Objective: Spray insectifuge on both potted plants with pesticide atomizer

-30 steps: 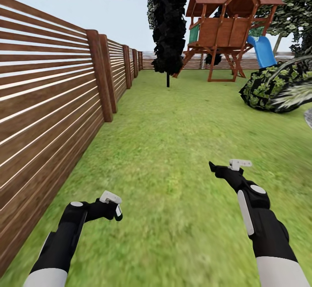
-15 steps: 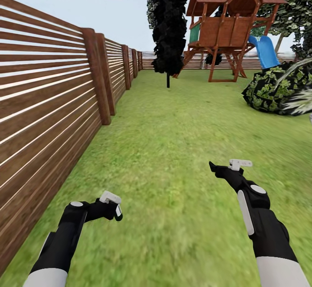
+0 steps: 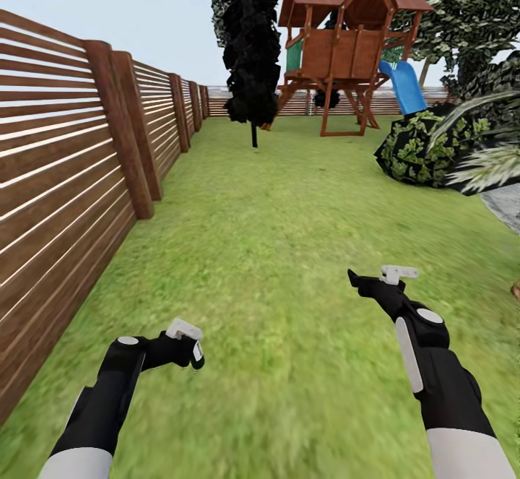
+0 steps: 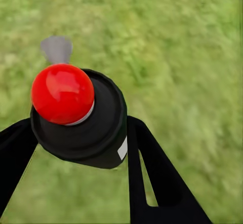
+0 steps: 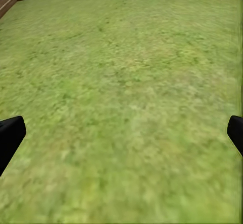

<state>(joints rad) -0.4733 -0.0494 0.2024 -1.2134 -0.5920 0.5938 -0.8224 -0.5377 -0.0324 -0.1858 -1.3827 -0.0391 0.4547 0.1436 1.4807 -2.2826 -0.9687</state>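
The left pincer gripped the pesticide atomizer, its red top and dark body held between the fingers low over the lawn. The right pincer hung empty with its fingers spread wide. A slatted wooden fence ran along the left, and a wooden playhouse with a blue slide stood far ahead.

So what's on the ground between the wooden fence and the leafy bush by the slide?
Lawn with a tall dark tree on it lies between the fence and the bush, seen in the head view.
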